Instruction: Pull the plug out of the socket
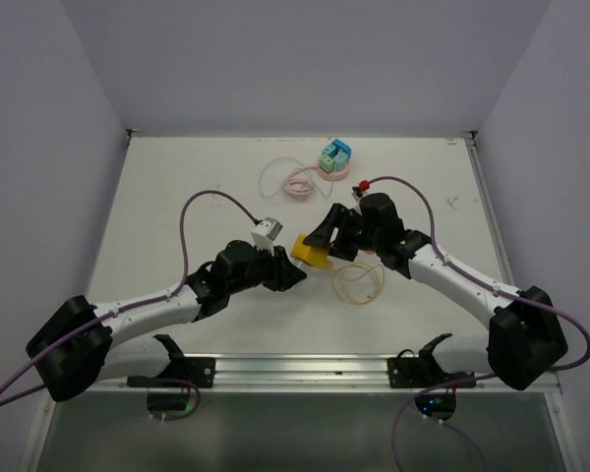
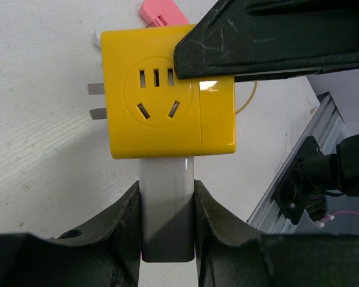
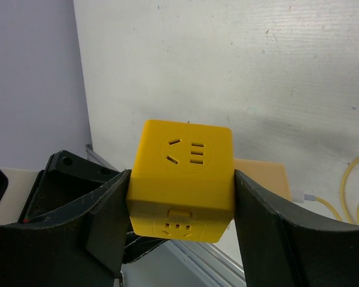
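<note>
Though glossy, yellow cube socket (image 3: 182,173) tight in right tool (image 3: 180,203), plug (image 2: 166,185) in left tool (image 2: 167,218).

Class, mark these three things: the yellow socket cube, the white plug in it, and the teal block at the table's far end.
yellow socket cube (image 2: 161,119): left wrist view, its round socket face.
white plug (image 2: 166,203): left wrist view, its flat body.
teal block (image 1: 335,154): top view, its upper side.
</note>
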Motion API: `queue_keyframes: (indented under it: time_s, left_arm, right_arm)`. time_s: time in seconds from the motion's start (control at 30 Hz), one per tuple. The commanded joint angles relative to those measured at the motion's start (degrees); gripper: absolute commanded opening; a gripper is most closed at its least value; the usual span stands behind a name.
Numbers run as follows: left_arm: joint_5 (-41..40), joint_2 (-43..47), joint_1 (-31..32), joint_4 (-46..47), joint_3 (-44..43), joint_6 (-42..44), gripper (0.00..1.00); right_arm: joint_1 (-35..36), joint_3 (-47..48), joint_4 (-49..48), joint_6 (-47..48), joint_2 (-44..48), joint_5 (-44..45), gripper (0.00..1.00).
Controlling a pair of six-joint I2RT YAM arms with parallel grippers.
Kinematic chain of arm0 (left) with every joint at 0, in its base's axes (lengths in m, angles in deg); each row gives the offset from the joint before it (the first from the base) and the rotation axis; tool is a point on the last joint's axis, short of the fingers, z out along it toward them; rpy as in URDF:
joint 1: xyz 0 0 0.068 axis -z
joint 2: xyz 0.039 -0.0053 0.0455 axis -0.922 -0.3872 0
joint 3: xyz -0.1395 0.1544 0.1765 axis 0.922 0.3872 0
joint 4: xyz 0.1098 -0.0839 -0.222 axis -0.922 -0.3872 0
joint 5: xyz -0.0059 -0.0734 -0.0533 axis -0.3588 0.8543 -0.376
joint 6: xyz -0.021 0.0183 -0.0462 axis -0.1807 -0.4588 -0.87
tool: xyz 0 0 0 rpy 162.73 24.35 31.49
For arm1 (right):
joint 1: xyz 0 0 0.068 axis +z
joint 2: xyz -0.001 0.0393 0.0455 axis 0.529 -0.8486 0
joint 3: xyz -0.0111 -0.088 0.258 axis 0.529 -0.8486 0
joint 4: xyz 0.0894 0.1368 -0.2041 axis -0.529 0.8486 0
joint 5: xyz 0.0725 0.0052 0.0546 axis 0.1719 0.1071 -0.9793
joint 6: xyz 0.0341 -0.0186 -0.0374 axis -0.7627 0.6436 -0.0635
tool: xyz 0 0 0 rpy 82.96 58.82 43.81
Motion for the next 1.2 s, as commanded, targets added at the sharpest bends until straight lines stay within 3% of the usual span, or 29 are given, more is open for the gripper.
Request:
queue_keyframes:
  time_s: [0.0,0.53,0.83,0.93,1.07,1.17]
  left_arm:
    - [6.37,2.59,1.87,-3.29,1.51,-1.81,0.00]
    - [4.70,3.65,1.95,-7.78,2.12,-5.76,0.00]
    - [-1.19,3.83,1.69,-12.08,-1.46,-3.92,0.00]
    - [-1.90,0.85,-0.58,-12.97,-4.37,-1.29,0.04]
    - [6.34,-7.83,-7.43,-7.63,-6.92,-0.05,0.09]
    - [7.33,-14.07,-10.43,-4.71,-10.43,0.83,0.10]
  right_arm:
    - [-4.94,3.06,-5.68,2.28,-0.91,16.77,0.00]
    - [-6.87,1.83,-10.87,-2.38,-4.07,24.69,0.00]
    - [-8.37,2.18,-10.53,-2.30,-3.64,20.04,0.00]
    - [-8.37,1.21,-9.21,-0.99,-1.45,17.40,0.00]
    - [-8.37,-0.54,-7.01,1.39,2.59,14.68,0.00]
    - [-8.45,-2.30,-4.90,2.80,6.36,13.62,0.00]
